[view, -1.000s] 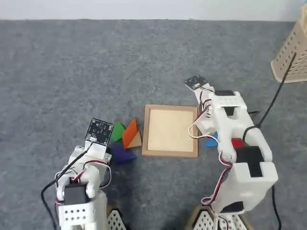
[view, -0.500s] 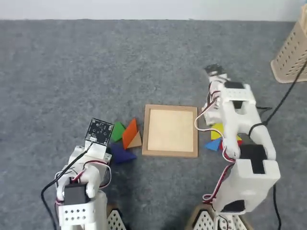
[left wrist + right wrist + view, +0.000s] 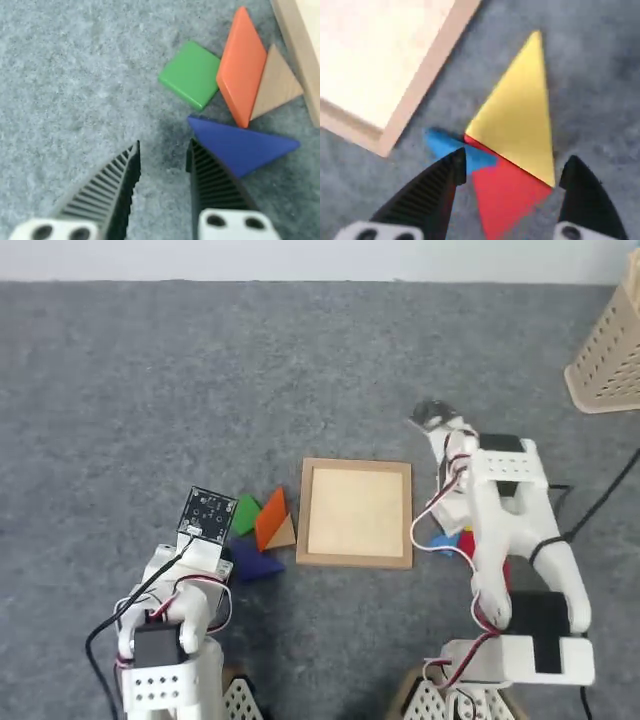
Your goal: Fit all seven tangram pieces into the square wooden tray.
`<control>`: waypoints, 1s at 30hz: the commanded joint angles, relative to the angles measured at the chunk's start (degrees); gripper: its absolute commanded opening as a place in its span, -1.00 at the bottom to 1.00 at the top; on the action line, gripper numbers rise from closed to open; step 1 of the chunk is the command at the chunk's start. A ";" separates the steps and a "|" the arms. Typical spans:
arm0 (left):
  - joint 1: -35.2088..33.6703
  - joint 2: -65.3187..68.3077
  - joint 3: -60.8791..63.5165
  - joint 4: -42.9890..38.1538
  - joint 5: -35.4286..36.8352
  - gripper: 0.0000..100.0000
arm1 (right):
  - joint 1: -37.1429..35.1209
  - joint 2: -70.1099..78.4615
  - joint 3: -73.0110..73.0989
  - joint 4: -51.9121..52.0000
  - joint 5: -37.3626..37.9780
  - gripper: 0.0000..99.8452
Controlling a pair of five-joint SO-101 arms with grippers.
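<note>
Left fingers (image 3: 122,190), slightly parted and empty, hover just short of the navy triangle (image 3: 245,147). Right fingers (image 3: 432,192), wide open and empty, straddle the red triangle (image 3: 506,195); the tray (image 3: 426,75) lies beyond their tips.

Bright, even diffuse light, soft faint shadows on the carpet (image 3: 150,370), tray (image 3: 375,45) washed pale close up

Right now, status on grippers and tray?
Left gripper open beside dark blue triangle. Right gripper open over red triangle. Tray holds no pieces. Nothing blocking it.
</note>
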 commanded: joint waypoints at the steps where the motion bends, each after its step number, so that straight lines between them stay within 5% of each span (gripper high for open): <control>1: 0.18 -1.05 -0.31 0.26 -0.09 -0.70 | -1.27 2.07 -0.18 -4.26 1.93 -0.40; 13: 0.18 -1.05 -0.31 0.26 -0.09 -0.70 | -1.19 15.69 -10.99 -4.97 -6.42 -0.40; 30: 0.18 -1.05 -0.31 0.26 -0.09 -0.70 | -3.56 9.27 -16.79 0.04 -16.88 -0.39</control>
